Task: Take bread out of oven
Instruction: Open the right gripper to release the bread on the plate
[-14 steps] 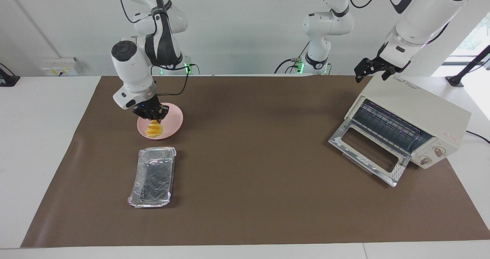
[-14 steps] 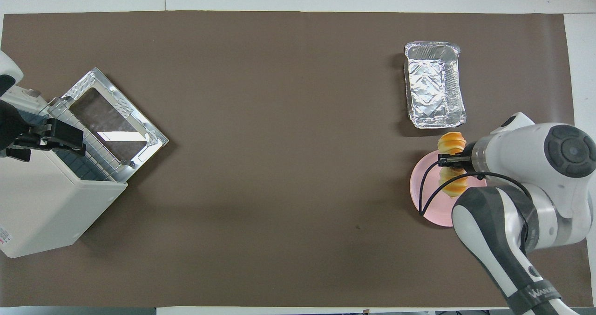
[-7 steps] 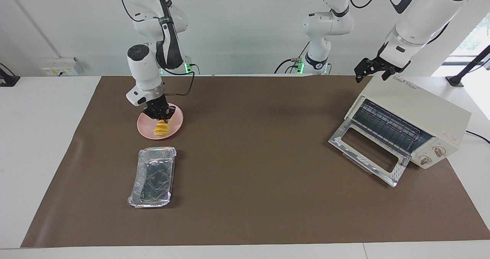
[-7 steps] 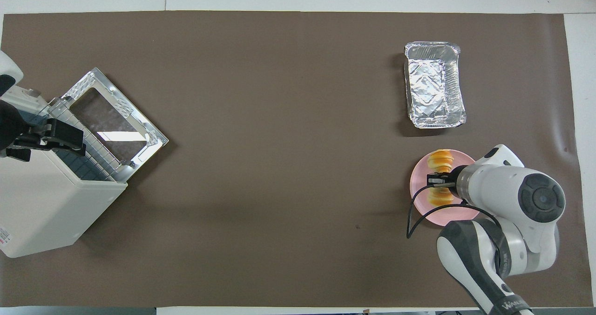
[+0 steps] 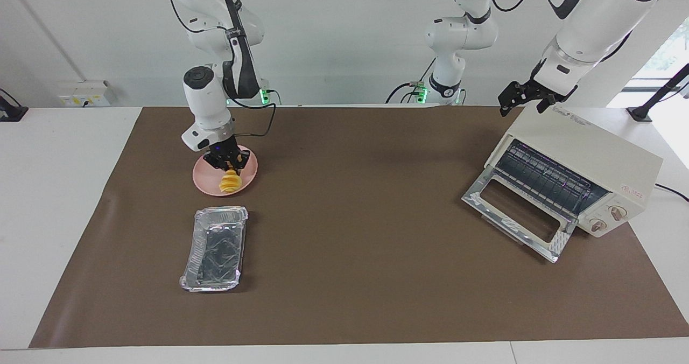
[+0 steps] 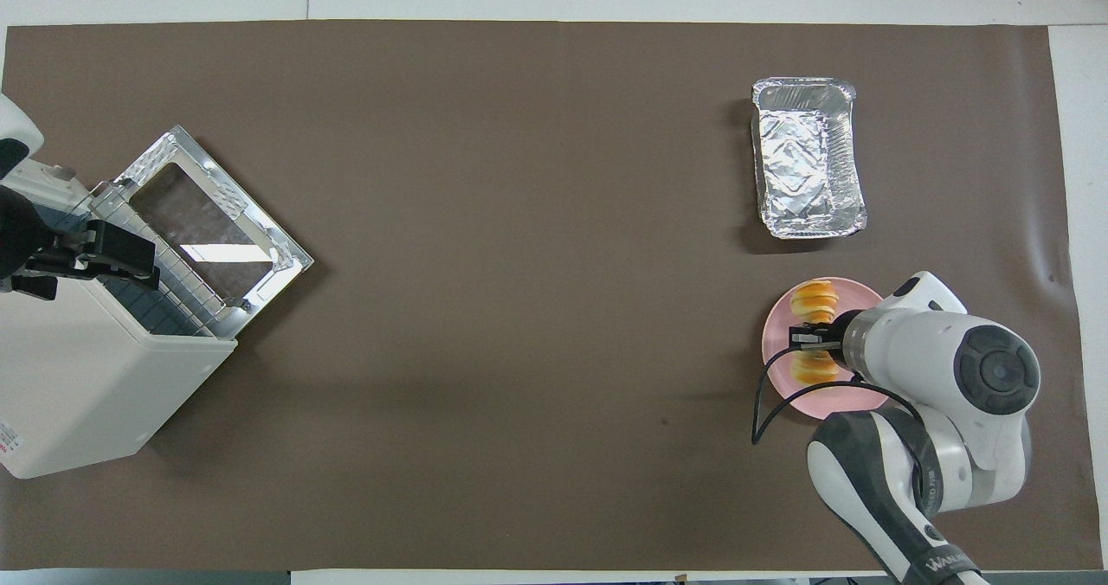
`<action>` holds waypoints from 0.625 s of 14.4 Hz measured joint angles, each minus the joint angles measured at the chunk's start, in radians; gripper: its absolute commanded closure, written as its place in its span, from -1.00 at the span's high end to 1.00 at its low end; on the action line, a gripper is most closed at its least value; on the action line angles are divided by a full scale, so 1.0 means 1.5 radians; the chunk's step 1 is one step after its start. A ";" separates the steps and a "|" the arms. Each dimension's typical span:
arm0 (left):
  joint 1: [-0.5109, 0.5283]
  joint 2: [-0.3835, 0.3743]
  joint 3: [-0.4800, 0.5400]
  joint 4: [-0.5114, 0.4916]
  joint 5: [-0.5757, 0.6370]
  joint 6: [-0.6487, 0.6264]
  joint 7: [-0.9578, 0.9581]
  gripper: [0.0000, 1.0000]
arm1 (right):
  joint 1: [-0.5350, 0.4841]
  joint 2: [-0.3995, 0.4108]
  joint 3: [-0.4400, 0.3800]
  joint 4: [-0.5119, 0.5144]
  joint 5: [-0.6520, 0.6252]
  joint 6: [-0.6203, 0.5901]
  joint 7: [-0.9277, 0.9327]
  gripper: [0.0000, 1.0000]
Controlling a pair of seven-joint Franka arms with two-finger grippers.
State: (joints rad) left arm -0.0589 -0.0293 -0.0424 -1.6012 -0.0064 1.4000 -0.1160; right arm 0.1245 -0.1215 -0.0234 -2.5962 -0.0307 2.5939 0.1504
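Bread point(image 5: 230, 181) lies on the pink plate point(image 5: 202, 180) directly under the right gripper point(image 5: 229, 166), which is down at the loaf's middle as if setting it there; whether it grips or has let go I cannot tell. Just past that gripper, farther from the robots, sits an empty foil tray point(image 5: 215, 243). Toward the left arm's end the oven point(image 5: 586, 154) stands with its door point(image 5: 514, 213) dropped open and rack bare, the job looking nearly done. Above its top the left gripper point(image 5: 525, 99) waits, spread wide and holding nothing.
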 measured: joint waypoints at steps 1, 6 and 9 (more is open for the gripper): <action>0.000 0.000 0.000 0.000 0.000 0.000 0.000 1.00 | 0.000 0.000 0.000 0.000 0.000 0.000 0.000 1.00; 0.000 0.000 0.000 0.000 0.000 0.000 0.000 1.00 | 0.000 -0.001 0.000 0.038 0.000 -0.059 -0.001 1.00; 0.000 0.000 0.000 0.000 0.000 0.000 0.000 1.00 | -0.001 -0.004 0.000 0.150 0.000 -0.205 -0.009 1.00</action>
State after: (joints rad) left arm -0.0589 -0.0293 -0.0424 -1.6012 -0.0064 1.4000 -0.1160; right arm 0.1237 -0.1279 -0.0230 -2.3713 -0.0309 2.2865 0.1369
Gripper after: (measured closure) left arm 0.000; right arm 0.000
